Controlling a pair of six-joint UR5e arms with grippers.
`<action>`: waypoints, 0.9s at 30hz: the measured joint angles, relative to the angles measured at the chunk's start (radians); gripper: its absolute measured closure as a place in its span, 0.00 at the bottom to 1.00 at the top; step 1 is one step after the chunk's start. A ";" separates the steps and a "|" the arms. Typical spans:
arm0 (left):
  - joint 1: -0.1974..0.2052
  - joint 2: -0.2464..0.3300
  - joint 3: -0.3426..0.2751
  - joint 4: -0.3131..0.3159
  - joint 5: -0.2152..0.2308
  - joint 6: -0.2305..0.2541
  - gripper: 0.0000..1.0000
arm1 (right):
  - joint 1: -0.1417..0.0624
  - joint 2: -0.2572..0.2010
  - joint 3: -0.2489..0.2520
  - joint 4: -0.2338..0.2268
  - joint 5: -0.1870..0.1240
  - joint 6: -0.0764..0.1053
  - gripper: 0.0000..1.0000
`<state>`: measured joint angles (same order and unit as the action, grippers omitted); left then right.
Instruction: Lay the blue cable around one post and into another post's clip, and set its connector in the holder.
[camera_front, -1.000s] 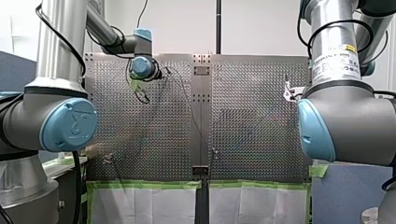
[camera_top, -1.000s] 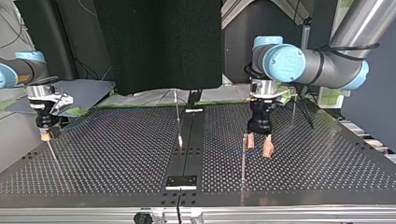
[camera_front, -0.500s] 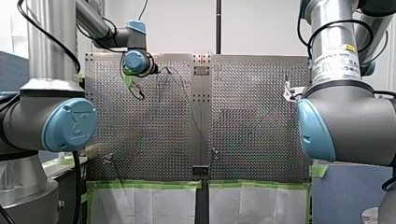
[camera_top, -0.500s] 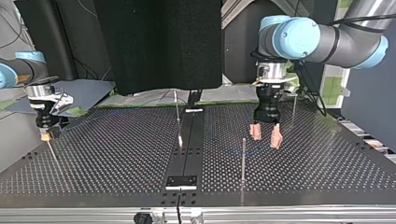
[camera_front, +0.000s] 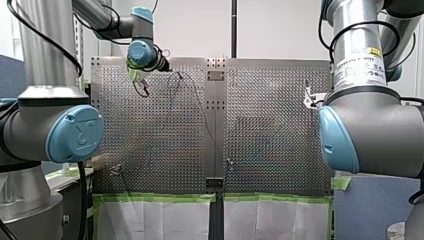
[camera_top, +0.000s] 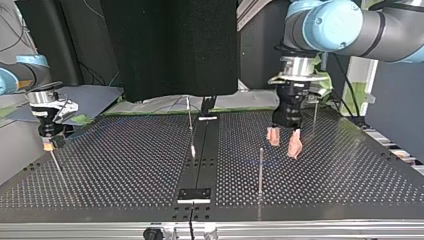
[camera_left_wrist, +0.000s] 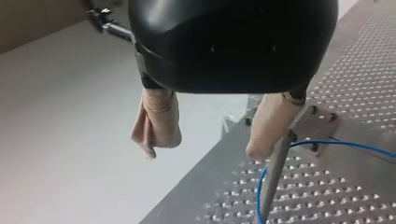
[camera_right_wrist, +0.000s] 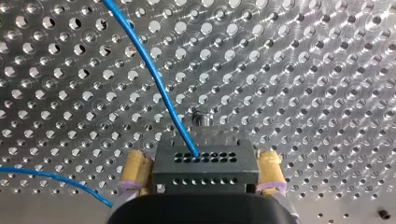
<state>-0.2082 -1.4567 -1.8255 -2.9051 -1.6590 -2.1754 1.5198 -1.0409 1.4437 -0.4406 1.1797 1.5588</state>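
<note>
In the left wrist view my left gripper (camera_left_wrist: 201, 151) is open, its fingers wrapped in beige cloth. A metal post (camera_left_wrist: 273, 182) stands just beside one finger, and the blue cable (camera_left_wrist: 336, 144) curves around it over the plate. The top view has this gripper (camera_top: 283, 142) hanging above the plate, beyond a thin post (camera_top: 260, 170). My right gripper (camera_right_wrist: 201, 172) is low over the plate, closed, with a yellow pad on each side of the black connector block (camera_right_wrist: 205, 161). The cable (camera_right_wrist: 154, 79) runs into that block. This gripper (camera_top: 48, 145) is at the top view's left edge.
Another thin post (camera_top: 314, 117) rises behind my left gripper and a third (camera_top: 190, 125) stands by the black centre strip (camera_top: 195, 194). The perforated plate (camera_top: 125, 170) fills the table. Green tape (camera_front: 160, 198) lines its near edge in the front view.
My left gripper has lifted off the plate and drifted toward the top view's right and back, away from the near post, fingers still open. The right arm has not moved.
</note>
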 joint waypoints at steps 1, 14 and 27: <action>-0.001 -0.005 0.007 -0.008 0.007 0.008 0.00 | 0.000 0.000 0.000 0.000 0.000 0.000 0.00; -0.006 -0.075 0.131 -0.134 -0.078 0.134 0.00 | -0.002 0.000 0.000 0.001 0.000 -0.001 0.00; -0.007 -0.033 0.258 -0.261 -0.181 0.261 0.00 | -0.002 0.000 -0.001 0.004 0.000 -0.004 0.00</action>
<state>-0.2151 -1.4896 -1.5676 -3.1662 -1.8404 -1.9144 1.5178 -1.0412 1.4429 -0.4361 1.1798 1.5547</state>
